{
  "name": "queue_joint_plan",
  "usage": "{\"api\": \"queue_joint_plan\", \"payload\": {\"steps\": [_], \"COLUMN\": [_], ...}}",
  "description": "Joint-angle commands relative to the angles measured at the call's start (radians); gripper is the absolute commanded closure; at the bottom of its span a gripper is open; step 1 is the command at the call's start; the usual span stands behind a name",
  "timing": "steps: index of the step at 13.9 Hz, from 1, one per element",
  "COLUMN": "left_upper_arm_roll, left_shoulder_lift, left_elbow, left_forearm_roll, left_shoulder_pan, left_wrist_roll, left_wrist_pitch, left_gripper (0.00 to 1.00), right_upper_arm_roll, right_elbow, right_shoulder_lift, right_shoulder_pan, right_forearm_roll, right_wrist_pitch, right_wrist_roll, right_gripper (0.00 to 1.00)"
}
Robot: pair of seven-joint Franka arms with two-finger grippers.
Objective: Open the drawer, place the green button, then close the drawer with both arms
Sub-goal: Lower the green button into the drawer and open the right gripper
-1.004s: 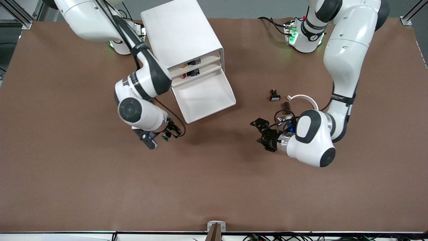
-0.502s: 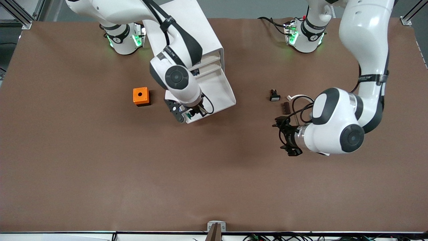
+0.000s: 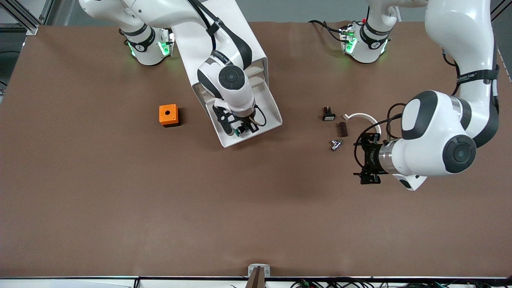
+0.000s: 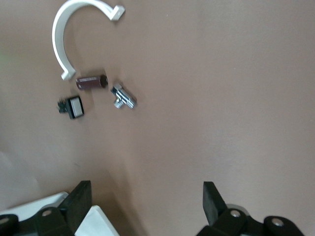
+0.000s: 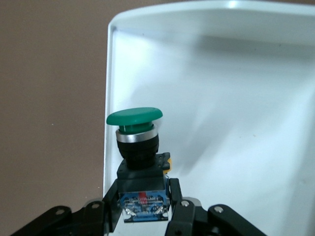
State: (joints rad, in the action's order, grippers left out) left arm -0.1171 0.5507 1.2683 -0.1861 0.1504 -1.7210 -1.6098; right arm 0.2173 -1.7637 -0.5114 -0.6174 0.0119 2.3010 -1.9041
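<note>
Since the earlier frame, the right gripper [image 3: 241,129] has moved in from the pulled-out shallow white plastic drawer's [image 3: 268,105] front corner to hang over its tray, fingers [image 5: 179,209] clamped on the black-blue body of the green-capped push button [image 5: 139,162] — cap pointing along the drawer's front rim. Meanwhile the left gripper [image 3: 368,159] has drawn back toward its own end of the brown worktop [image 3: 120,208], uncovering a small silver metal fitting [image 3: 335,144]; its fingers [image 4: 211,197] stand apart, holding nothing.
</note>
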Motion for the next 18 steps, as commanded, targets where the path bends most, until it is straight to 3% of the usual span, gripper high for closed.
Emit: {"api": "queue_joint_plan", "payload": {"steps": [1,3,5,11,15,18], "left_upper_arm_roll": [-0.001,-0.001,-0.001,-0.010,-0.016,-0.018], "left_shoulder_lift": [-0.052,-0.058,-0.060,-0.048,-0.005,0.050], "left_elbow": [0.029,0.032,0.034,0.046,0.048,0.049], "left_forearm_roll": [0.039,0.051,0.057,0.140,0.142,0.140], "left_shoulder_pan": [-0.003,-0.003,-0.005,0.015,0.046,0.096], "left_wrist_roll": [0.091,0.223,0.381,0.613,0.705,0.709], "left_wrist_pitch": [0.021,0.059,0.079,0.080,0.074,-0.014], "left_gripper": [0.01,0.01,0.01,0.01,0.01,0.01], "right_upper_arm_roll": [-0.006,-0.006,-0.006,0.001,0.024,0.129], "right_elbow": [-0.010,-0.008,0.001,0.082,0.102,0.102], "right_shoulder_lift": [-0.013,-0.018,-0.019,0.007,0.048,0.089], "right_shoulder_pan": [-0.010,-0.010,-0.010,0.105,0.210,0.405], "right_forearm_roll": [0.037,0.037,0.037,0.031,0.022,0.019], "right_wrist_pitch": [0.025,0.020,0.015,-0.034,-0.032,-0.092], "right_wrist_roll": [-0.046,-0.046,-0.047,-0.021,0.158,0.369], "right_gripper": [0.76,0.49,0.00,0.00,0.00,0.00]}}
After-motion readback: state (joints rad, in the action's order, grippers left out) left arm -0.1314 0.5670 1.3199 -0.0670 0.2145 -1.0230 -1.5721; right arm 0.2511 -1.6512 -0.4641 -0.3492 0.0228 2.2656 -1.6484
